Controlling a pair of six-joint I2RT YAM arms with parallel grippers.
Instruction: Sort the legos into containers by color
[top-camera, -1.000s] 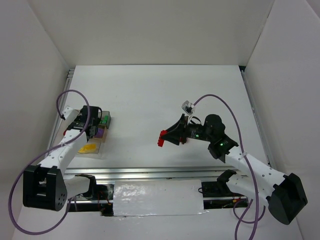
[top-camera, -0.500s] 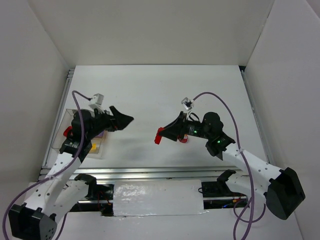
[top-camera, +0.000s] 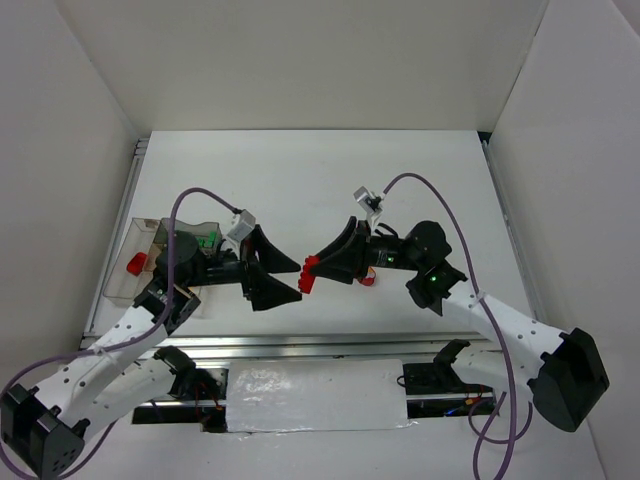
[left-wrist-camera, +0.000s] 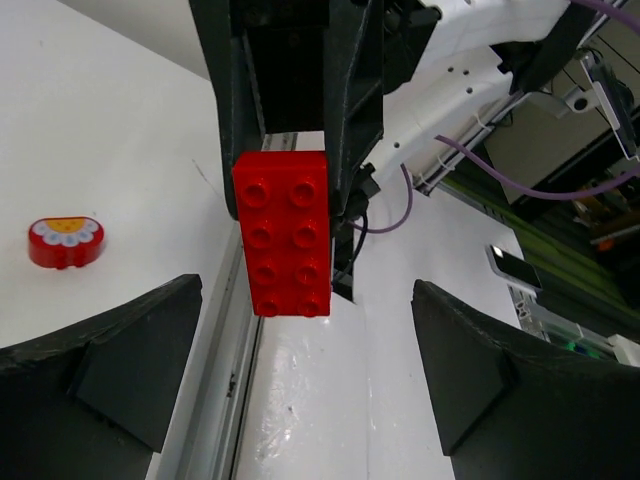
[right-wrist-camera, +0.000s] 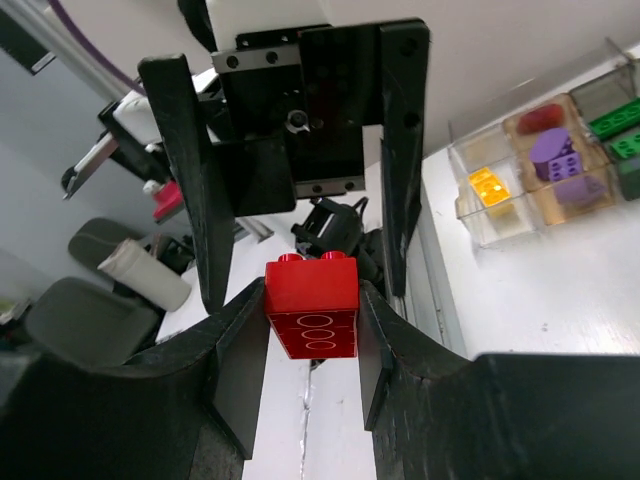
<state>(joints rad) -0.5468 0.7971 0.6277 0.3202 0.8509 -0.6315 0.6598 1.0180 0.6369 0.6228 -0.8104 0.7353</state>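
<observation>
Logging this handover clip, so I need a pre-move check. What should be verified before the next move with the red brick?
1. Grip: the right claw is shut on the red brick: ok.
2. Receiver: the left claw is open wide: ok.
3. Alignment: the brick is centred between the left claw's fingers, with gaps on both sides: ok.
4. Depth: the brick is far enough in between those fingers: cannot tell.
5. Stray piece: the red rounded piece lies on the table, apart from both claws: ok.
6. Target: the containers already show a red piece in one compartment: ok.
</observation>
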